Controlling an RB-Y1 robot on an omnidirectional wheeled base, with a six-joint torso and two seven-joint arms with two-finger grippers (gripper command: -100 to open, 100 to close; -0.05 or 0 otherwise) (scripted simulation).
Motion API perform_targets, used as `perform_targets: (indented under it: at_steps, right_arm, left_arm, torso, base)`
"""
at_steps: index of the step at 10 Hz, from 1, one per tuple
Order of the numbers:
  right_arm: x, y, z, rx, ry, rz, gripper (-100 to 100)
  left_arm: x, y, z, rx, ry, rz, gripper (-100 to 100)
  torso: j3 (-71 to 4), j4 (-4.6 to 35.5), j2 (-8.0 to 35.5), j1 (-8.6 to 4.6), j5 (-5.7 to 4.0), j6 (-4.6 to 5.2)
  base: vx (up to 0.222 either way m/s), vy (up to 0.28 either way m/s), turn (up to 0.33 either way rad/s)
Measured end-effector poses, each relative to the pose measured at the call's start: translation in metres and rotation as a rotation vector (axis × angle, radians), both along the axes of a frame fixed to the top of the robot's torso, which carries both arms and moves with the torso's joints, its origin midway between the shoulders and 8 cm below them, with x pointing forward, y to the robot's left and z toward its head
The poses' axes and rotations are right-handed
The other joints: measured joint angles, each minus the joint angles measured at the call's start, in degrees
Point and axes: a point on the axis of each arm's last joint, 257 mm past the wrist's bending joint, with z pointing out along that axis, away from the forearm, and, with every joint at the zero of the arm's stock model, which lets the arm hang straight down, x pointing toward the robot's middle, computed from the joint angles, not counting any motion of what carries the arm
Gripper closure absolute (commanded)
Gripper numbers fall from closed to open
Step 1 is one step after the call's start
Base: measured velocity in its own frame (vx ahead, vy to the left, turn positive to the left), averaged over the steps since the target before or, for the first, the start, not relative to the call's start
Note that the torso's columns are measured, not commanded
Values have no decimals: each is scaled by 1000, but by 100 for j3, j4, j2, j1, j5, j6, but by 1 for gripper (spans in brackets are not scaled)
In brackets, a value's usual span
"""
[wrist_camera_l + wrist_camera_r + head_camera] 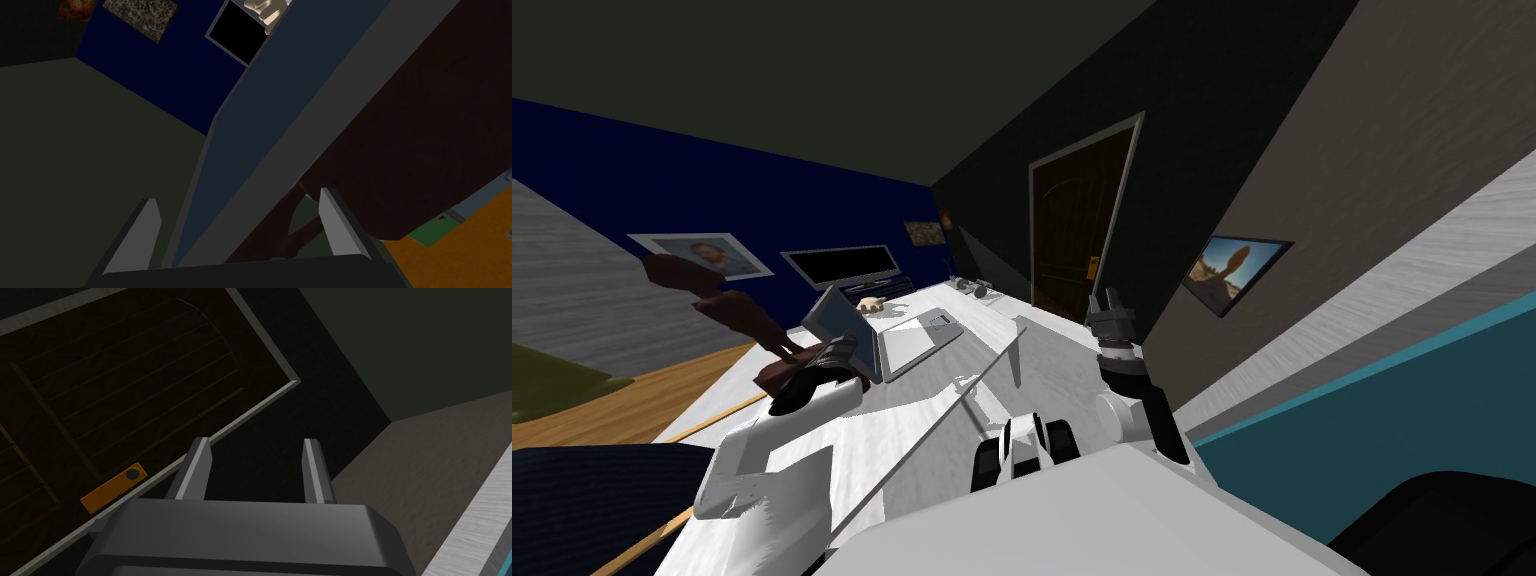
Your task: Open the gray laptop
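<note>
The gray laptop (912, 342) on the white worktop (912, 425) stands part-open, its thin, stiff, probably light lid (260, 125) between the spread left jaws, best pushed near its free edge; right jaws spread, empty.

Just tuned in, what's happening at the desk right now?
The left gripper is at the laptop on the white desk. The lid stands raised, well off the keyboard half. Its edge runs between the gripper's open fingers, which are not pressing it. The right gripper is held up off to the side, open and empty.
</note>
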Motion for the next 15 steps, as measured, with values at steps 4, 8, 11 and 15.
perform_targets:
  at_steps: [4, 8, 11, 15]
  right_arm:
    - [0, 0, 0, 0, 0, 0, 0]
    - [0, 0, 0, 0, 0, 0, 0]
    - [0, 0, 0, 0, 0, 0, 0]
    - [0, 0, 0, 0, 0, 0, 0]
  left_arm:
    - [3, -3, -2, 13, 12, -3, -100]
    - [7, -7, -4, -2, 0, -6, -100]
    - [8, -9, -5, 17, 16, -9, 100]
    - [3, -3, -3, 54, 50, -4, 100]
  torso:
    - [0, 1, 1, -2, -2, -1]
    - [0, 1, 0, -1, -2, 0]
    - [1, 2, 3, -4, -3, -1]
    - [9, 9, 14, -12, -7, 2]
  base:
    - [0, 9, 4]
    - [1, 9, 3]
    - [-1, -1, -3]
    - [0, -12, -1]
